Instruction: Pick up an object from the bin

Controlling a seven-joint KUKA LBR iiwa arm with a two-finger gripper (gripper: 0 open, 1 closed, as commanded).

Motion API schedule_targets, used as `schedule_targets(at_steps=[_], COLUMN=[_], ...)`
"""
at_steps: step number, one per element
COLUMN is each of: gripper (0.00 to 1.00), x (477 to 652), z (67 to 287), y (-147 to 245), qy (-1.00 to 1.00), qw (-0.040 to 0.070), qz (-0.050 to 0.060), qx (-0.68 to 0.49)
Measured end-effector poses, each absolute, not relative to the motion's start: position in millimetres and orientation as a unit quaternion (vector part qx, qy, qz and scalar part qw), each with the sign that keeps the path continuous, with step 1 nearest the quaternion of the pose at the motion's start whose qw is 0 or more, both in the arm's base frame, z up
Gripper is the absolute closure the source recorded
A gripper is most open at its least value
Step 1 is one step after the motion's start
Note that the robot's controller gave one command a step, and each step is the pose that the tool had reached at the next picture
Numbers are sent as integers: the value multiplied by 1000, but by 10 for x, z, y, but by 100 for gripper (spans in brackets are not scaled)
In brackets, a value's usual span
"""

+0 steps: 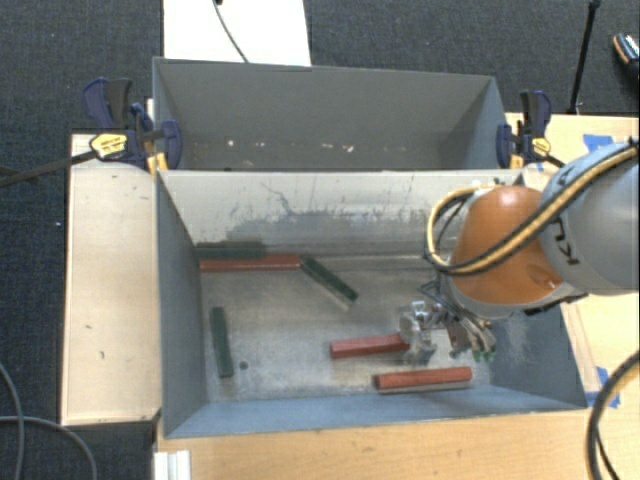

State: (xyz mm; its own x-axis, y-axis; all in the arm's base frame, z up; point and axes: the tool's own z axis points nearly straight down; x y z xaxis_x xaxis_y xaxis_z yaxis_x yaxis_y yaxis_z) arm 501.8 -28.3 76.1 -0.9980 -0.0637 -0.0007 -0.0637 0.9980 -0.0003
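Red bar (365, 347) lies flat on the bin (180, 268) floor, right of centre, long axis approx left–right w/ a slight tilt. The gripper (428, 336) sits at its right end, touching or just above it, can't tell which. Also can't tell whether the gripper is apart or together; nothing seen clamped in it. So the bar's length runs left from the gripper, away from the arm, w/ its middle near but off to the left. A second red bar (422, 378) lies just below the gripper in the view, nearer the front wall, roughly parallel, close to the first but apart. Judgement: a grasp here takes the bar by its end, so it may swing; closing across the short axis, i.e. front-to-back, looks right. Green stick (328, 278) is back-left, well apart, no obstacle.
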Motion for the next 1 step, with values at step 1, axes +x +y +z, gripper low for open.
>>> schedule_targets(at_steps=[1], gripper=[100], x=[4909], z=[1930], y=[-120], qy=[1000], qw=[5], qz=[0], qx=[-24])
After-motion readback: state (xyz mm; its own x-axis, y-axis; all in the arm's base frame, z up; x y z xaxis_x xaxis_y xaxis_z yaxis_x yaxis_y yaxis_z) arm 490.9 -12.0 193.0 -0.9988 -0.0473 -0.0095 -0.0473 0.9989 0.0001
